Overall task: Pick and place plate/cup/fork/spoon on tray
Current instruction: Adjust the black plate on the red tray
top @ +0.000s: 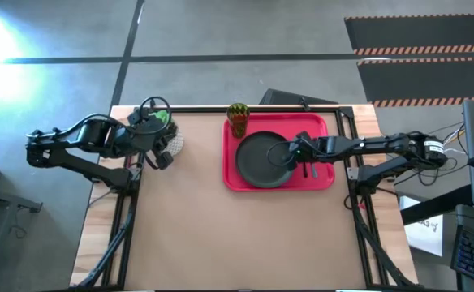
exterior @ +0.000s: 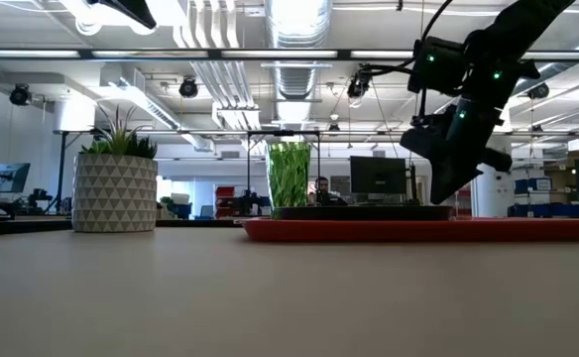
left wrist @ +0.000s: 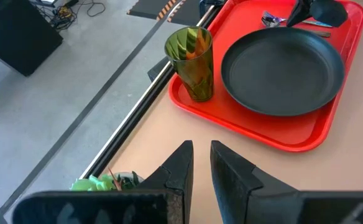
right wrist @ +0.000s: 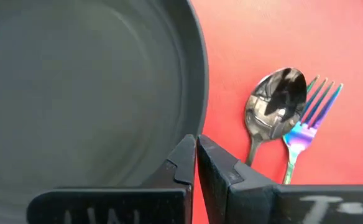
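The red tray [top: 322, 180] lies at the table's far right. On it rests the dark plate [top: 263, 160], flat on its base. The green cup [top: 238, 118] stands upright at the tray's far left corner. The spoon [right wrist: 271, 109] and the blue-handled fork [right wrist: 309, 118] lie side by side on the tray, right of the plate. My right gripper [right wrist: 196, 146] is shut, and its tips hang just above the plate's right rim [exterior: 438, 198]. My left gripper [left wrist: 200, 155] waits at the table's far left, open by a narrow gap and empty.
A white patterned pot with a green plant [exterior: 116, 193] stands at the far left, beside my left gripper [top: 162, 158]. The near half of the brown table [top: 237, 243] is bare. Black frame rails run along the table's edges.
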Motion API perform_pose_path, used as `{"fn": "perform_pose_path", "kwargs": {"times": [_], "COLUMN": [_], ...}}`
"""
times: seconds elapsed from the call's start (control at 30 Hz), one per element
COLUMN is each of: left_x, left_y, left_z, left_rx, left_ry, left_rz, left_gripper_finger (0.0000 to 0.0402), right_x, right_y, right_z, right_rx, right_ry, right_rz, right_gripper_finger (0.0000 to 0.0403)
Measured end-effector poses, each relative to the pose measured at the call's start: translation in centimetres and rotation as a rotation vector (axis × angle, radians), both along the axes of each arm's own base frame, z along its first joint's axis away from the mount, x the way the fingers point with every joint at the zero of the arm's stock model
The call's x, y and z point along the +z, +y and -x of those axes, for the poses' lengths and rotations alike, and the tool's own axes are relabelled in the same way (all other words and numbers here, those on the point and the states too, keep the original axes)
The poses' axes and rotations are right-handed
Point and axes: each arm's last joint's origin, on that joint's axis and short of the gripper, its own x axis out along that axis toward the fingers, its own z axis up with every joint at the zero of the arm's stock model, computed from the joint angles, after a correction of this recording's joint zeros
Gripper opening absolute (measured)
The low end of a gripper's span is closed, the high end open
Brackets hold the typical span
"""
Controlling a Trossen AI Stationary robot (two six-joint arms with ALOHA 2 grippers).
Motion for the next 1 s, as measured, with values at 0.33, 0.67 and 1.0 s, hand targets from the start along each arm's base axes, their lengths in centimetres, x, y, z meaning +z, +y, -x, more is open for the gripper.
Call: {"fn": "perform_pose_path", "kwargs": {"times": [0.33,0.67,1.0], "left_x": [0.0,0.0,0.0], "left_y": [0.0,0.0,0.0], "left_z": [0.0,0.0,0.0], "left_rx": [0.001,0.003,0.004], "left_ry": [0.000,0.001,0.001], "left_rz": [-0.001,-0.003,-0.004], "left_gripper_finger": [0.0038,0.0038,0.0038], "right_x": [0.4,-0.6,-0.6], "right_y": [-0.4,-0.5,-0.6], "right_z": [-0.6,1.2,0.8], "right_rx": [-0.007,-0.033,-0.047], "right_ry": [-0.066,0.092,0.031], "right_rz": [0.041,-0.010,-0.003], "right_gripper_finger": [0.0008,0.0008,0.0008]}}
